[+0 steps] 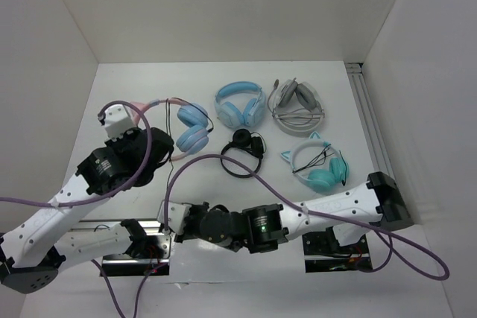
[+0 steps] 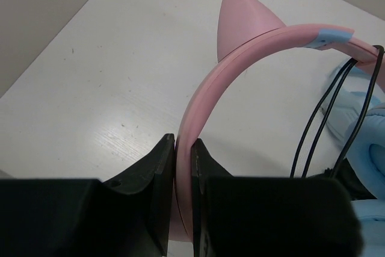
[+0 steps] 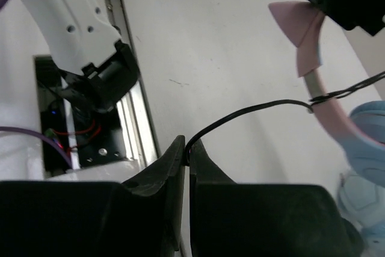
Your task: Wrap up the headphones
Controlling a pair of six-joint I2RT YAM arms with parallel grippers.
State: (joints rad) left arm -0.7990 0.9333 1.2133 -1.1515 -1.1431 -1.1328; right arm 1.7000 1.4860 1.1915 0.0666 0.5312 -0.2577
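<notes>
The headphones (image 1: 186, 124) are held up over the table's left part, with a pink cat-eared headband (image 2: 252, 52), light blue ear cups (image 1: 192, 126) and a thin dark cable (image 3: 246, 112). My left gripper (image 2: 183, 147) is shut on the pink headband, just below one ear; in the top view it (image 1: 164, 144) sits beside the cups. Loops of cable (image 2: 313, 130) hang over the headband near a cup. My right gripper (image 3: 187, 147) is shut on the cable, which runs taut up to the headband (image 3: 328, 109). In the top view the right gripper (image 1: 166, 216) is near the front edge.
All-blue headphones (image 1: 240, 104), grey-white headphones (image 1: 298, 102), teal cat-ear headphones (image 1: 320, 167) and small black headphones (image 1: 244, 152) lie to the right. A metal rail (image 1: 369, 117) runs along the right wall. White walls enclose the table. The left arm's base (image 3: 66, 10) is close to my right gripper.
</notes>
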